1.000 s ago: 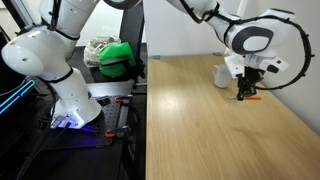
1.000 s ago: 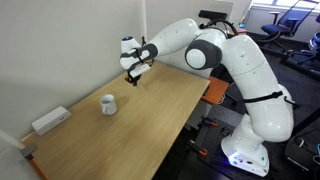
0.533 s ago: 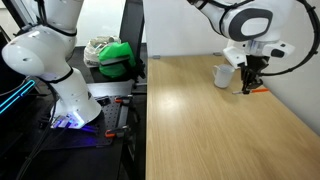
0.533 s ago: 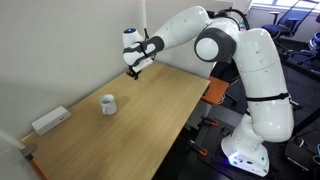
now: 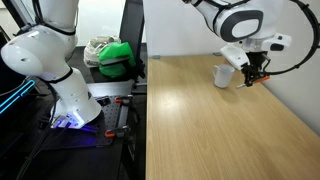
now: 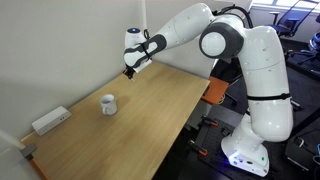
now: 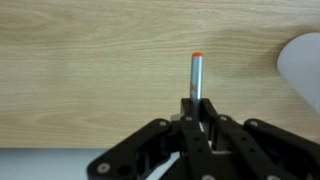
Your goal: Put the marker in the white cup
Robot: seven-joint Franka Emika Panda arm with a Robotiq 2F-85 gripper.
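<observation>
My gripper [image 5: 251, 76] is shut on the marker [image 7: 198, 74] and holds it in the air above the wooden table [image 5: 200, 120]. In the wrist view the marker stands out from between the fingers [image 7: 198, 104], with its orange end pointing away. The white cup [image 5: 224, 75] stands upright on the table just beside the gripper, and its rim shows at the right edge of the wrist view [image 7: 304, 66]. In an exterior view the gripper [image 6: 128, 71] hangs well above the table, with the cup [image 6: 107, 104] lower and off to the side.
A flat white rectangular block [image 6: 50, 121] lies near the table's corner by the wall. A green and white object [image 5: 113, 57] sits on a stand beside the table. The arm's white base [image 5: 55, 70] stands beside the table edge.
The gripper has risen higher above the table with the marker held in it, and has shifted slightly along the table near the cup. The cup has not moved.
</observation>
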